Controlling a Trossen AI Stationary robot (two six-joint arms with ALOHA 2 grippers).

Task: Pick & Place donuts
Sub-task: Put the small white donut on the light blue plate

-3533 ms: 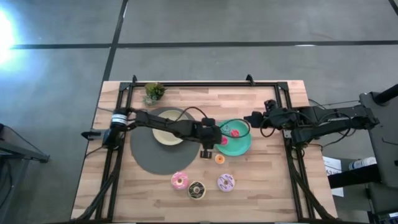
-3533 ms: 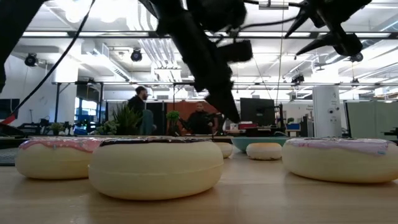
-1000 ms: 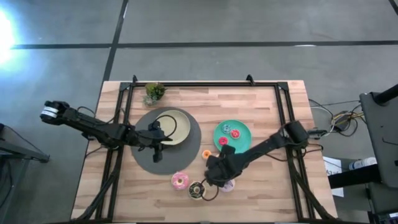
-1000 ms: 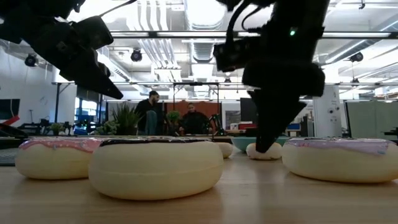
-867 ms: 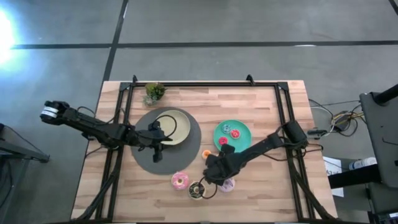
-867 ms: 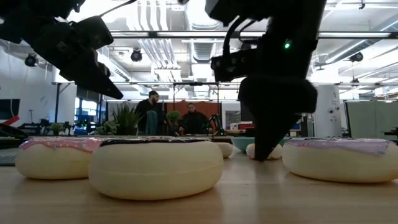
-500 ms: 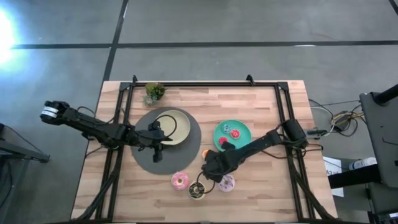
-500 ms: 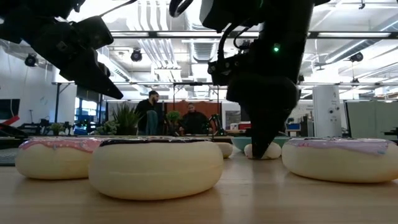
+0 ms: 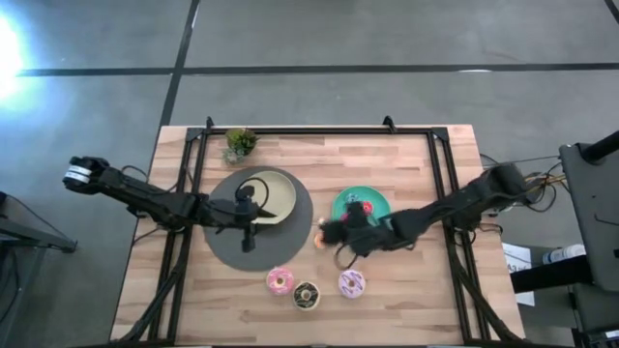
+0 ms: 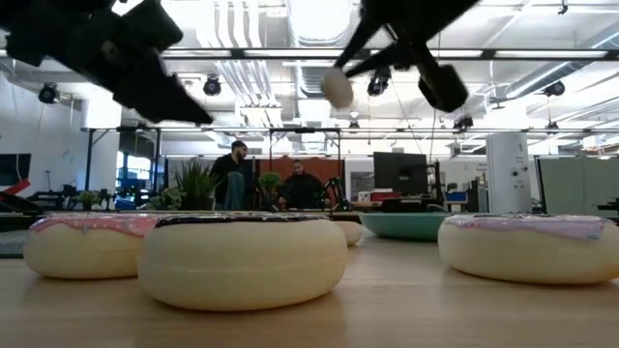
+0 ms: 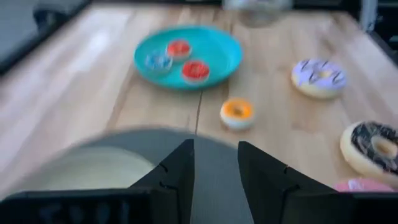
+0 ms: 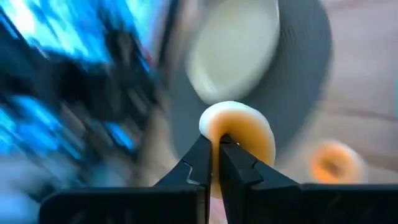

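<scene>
1. Right pincer (image 12: 216,148) was found clamped on a mini orange donut (image 12: 239,134), its fingers pinched through the ring's rim in the right wrist view; a second earlier those fingers had stood apart, low over the worktop (image 9: 406,155) beside the larger donuts.
2. Since then the right arm had been raised and drawn back, so that in the high view the pincer hung just beside the teal plate (image 9: 379,198), at its edge nearest the grey mat (image 9: 224,246). In the low view the small pale ring (image 10: 338,88) was seen well clear of the worktop.
3. A pick was judged complete; placement remained.
4. Another mini orange donut (image 9: 320,240) lay on the worktop between mat and teal plate, and small red ones (image 11: 194,70) rested on the plate.
5. The pink donut (image 9: 280,281), chocolate donut (image 9: 307,295) and lilac sprinkled donut (image 9: 351,282) lay in a row near the front edge, untouched.
6. Left pincer (image 11: 216,163) had been raised and drawn back over the mat by the beige plate (image 9: 279,193), fingers parted, nothing held.
</scene>
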